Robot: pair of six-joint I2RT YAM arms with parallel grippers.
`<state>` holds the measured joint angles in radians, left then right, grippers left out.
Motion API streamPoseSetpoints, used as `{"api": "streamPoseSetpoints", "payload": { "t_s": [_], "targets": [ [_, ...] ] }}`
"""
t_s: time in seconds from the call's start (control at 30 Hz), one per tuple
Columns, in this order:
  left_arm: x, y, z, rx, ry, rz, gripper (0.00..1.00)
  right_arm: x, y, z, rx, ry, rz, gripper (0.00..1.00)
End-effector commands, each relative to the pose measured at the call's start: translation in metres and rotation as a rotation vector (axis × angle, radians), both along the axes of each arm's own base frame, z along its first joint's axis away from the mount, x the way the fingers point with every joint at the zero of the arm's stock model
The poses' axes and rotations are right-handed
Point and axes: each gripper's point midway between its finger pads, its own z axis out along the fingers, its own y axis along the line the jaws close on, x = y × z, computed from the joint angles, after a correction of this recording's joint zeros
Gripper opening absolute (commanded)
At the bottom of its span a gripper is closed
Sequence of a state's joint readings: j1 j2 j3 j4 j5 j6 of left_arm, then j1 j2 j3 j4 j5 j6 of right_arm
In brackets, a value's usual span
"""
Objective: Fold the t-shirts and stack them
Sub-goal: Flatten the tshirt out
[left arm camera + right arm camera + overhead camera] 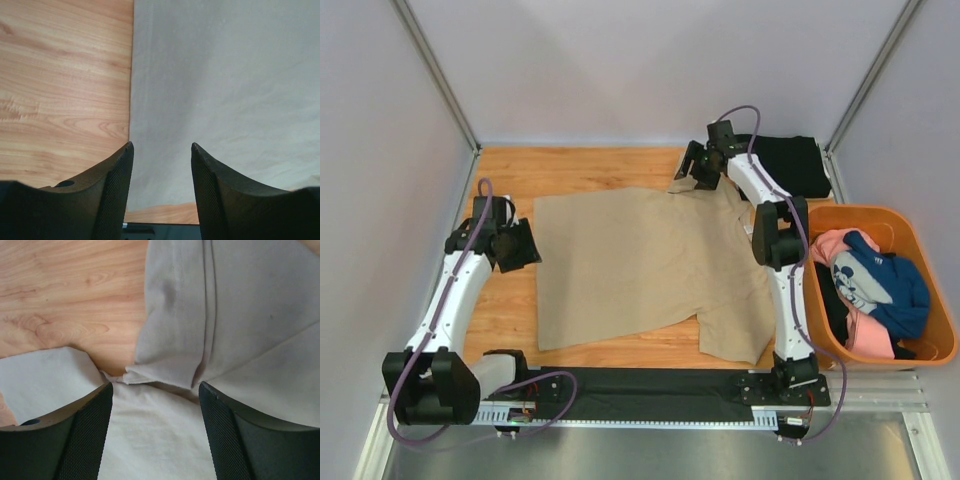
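A large tan t-shirt (640, 265) lies spread flat on the wooden table. A folded black t-shirt (790, 165) lies at the back right. A pink t-shirt (865, 335) and a blue cartoon-print t-shirt (880, 280) lie bunched in the orange tub (920, 235). My left gripper (525, 243) is open well above the tan shirt's left edge (131, 100). My right gripper (688, 170) is open at the shirt's far edge, over a folded-in sleeve (170, 360); nothing sits between its fingers (220, 430).
Grey walls enclose the table on the left, back and right. A black strip (650, 385) runs along the near edge between the arm bases. Bare wood (570, 165) shows behind and left of the tan shirt.
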<state>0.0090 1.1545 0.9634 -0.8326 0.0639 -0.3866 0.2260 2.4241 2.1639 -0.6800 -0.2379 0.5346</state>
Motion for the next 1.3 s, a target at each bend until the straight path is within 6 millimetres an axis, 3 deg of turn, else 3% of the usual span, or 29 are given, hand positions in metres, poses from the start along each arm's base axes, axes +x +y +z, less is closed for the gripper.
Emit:
{"api": "streamPoseSetpoints", "payload": {
  "t_s": [0.0, 0.07, 0.3, 0.4, 0.6, 0.7, 0.73, 0.8, 0.83, 0.87, 0.9, 0.97, 1.03, 1.07, 1.1, 1.13, 1.17, 1.2, 1.27],
  "targets": [
    [0.016, -0.006, 0.016, -0.018, -0.108, -0.034, 0.56, 0.025, 0.008, 0.025, 0.029, -0.091, -0.014, 0.7],
    [0.015, -0.017, 0.016, -0.031, -0.106, -0.075, 0.56, 0.029, 0.008, 0.015, 0.022, -0.082, -0.021, 0.69],
    [0.016, -0.021, 0.019, -0.05, -0.119, -0.083, 0.55, 0.023, 0.009, -0.015, 0.0, -0.033, -0.031, 0.67],
    [0.016, -0.026, 0.017, -0.074, -0.114, -0.091, 0.55, 0.021, 0.012, -0.016, 0.003, -0.035, -0.024, 0.63],
    [0.016, -0.027, 0.019, -0.083, -0.127, -0.092, 0.53, 0.022, 0.031, -0.003, 0.028, -0.076, 0.019, 0.42],
    [0.016, -0.027, 0.021, -0.084, -0.133, -0.093, 0.53, 0.024, 0.062, 0.013, 0.124, -0.117, 0.063, 0.39],
    [0.016, -0.027, 0.021, -0.084, -0.134, -0.093, 0.53, 0.025, 0.094, 0.031, 0.226, -0.184, 0.143, 0.36],
    [0.016, -0.027, 0.022, -0.084, -0.139, -0.093, 0.53, 0.024, 0.14, 0.06, 0.388, -0.238, 0.209, 0.35],
    [0.016, -0.027, 0.022, -0.082, -0.137, -0.09, 0.53, 0.035, 0.164, 0.093, 0.47, -0.36, 0.279, 0.34],
    [0.017, -0.026, 0.022, -0.079, -0.141, -0.09, 0.53, 0.037, 0.177, 0.101, 0.478, -0.4, 0.3, 0.36],
    [0.017, -0.025, 0.021, -0.072, -0.138, -0.084, 0.53, 0.04, 0.19, 0.09, 0.459, -0.434, 0.331, 0.38],
    [0.016, -0.024, 0.021, -0.068, -0.139, -0.084, 0.53, 0.053, 0.189, 0.101, 0.443, -0.495, 0.284, 0.54],
    [0.015, -0.023, 0.02, -0.061, -0.137, -0.081, 0.52, 0.06, 0.175, 0.124, 0.451, -0.54, 0.233, 0.78],
    [0.014, -0.022, 0.019, -0.059, -0.134, -0.079, 0.52, 0.056, 0.168, 0.099, 0.428, -0.481, 0.214, 0.81],
    [0.014, -0.022, 0.018, -0.058, -0.133, -0.077, 0.52, 0.054, 0.157, 0.13, 0.424, -0.53, 0.212, 0.84],
    [0.014, -0.023, 0.018, -0.06, -0.129, -0.079, 0.52, 0.05, 0.149, 0.128, 0.401, -0.522, 0.205, 0.84],
    [0.014, -0.023, 0.017, -0.061, -0.126, -0.08, 0.52, 0.042, 0.141, 0.109, 0.37, -0.473, 0.201, 0.84],
    [0.016, -0.023, 0.017, -0.06, -0.127, -0.079, 0.52, 0.035, 0.127, 0.136, 0.358, -0.507, 0.195, 0.84],
    [0.017, -0.021, 0.014, -0.053, -0.112, -0.075, 0.52, 0.026, 0.103, 0.134, 0.265, -0.494, 0.174, 0.84]
  ]
}}
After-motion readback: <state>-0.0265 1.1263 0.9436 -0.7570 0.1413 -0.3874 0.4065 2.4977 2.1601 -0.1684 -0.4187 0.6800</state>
